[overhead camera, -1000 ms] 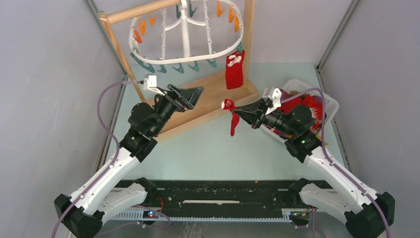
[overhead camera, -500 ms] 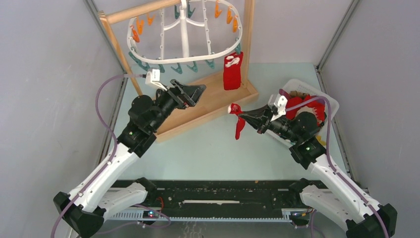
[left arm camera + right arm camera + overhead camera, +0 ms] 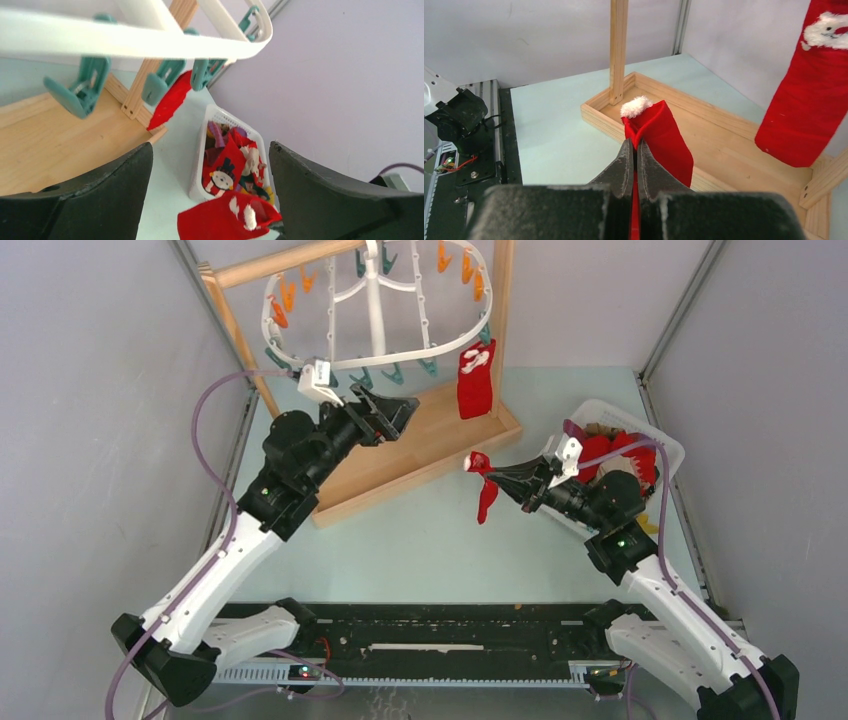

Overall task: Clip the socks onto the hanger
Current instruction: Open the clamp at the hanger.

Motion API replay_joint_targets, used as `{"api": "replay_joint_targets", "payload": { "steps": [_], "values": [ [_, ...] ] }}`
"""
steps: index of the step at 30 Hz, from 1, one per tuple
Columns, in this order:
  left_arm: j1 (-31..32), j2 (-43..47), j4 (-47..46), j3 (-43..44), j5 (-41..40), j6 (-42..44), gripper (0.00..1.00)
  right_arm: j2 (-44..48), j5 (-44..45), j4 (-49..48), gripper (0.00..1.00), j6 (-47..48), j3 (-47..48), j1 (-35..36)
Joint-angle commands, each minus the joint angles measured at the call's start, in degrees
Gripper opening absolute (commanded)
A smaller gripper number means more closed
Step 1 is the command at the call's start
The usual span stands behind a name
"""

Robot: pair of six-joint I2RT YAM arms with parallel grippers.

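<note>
The white oval hanger [image 3: 455, 345] hangs from the wooden stand, with orange and teal clothespins [image 3: 393, 373] round its rim. One red sock [image 3: 473, 380] hangs clipped at its right end; it also shows in the right wrist view [image 3: 811, 90]. My right gripper [image 3: 492, 471] is shut on a second red sock [image 3: 484, 495] with a white cuff, held above the table; in the right wrist view that sock [image 3: 659, 135] sticks up from the closed fingertips [image 3: 634, 147]. My left gripper [image 3: 398, 410] is open and empty just under the hanger's near rim [image 3: 125, 42], near teal pins [image 3: 82, 90].
The wooden stand has a tray base [image 3: 430, 445] and uprights [image 3: 502, 310]. A white basket [image 3: 665, 450] with several more socks stands at the right, also in the left wrist view [image 3: 227, 160]. Grey walls close in on both sides.
My left gripper has risen and moved toward the hanger's near rim. My right gripper with the red sock has shifted slightly right and toward the near edge.
</note>
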State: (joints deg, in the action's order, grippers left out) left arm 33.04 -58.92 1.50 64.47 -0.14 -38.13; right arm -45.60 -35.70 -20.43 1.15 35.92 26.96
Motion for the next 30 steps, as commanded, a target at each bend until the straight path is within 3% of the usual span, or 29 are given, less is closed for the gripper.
{"api": "replay_joint_targets", "payload": {
  "steps": [1, 6, 13, 19, 30],
  "values": [
    [0.3, -1.1, 0.7, 6.5, -3.4, 4.4, 0.9, 0.7, -0.3, -3.9, 0.0, -0.2, -0.2, -0.7],
    [0.5, -4.9, -1.2, 9.3, -4.7, 4.5, 0.89, -1.6, -0.2, -8.1, 0.0, -0.9, 0.0, -1.6],
    [4.4, -9.3, -3.1, 13.4, -7.7, 6.4, 0.8, -3.7, -0.3, -10.6, 0.0, -3.1, 0.4, -2.8],
    [6.6, -8.5, -2.9, 11.2, -11.8, 5.3, 0.72, -5.4, -0.6, -13.7, 0.0, -3.7, 0.4, -3.4],
    [6.5, -13.7, -6.7, 12.2, -13.7, 4.1, 0.67, -6.7, -0.3, -15.9, 0.0, -5.2, 0.5, -3.5]
  ]
}}
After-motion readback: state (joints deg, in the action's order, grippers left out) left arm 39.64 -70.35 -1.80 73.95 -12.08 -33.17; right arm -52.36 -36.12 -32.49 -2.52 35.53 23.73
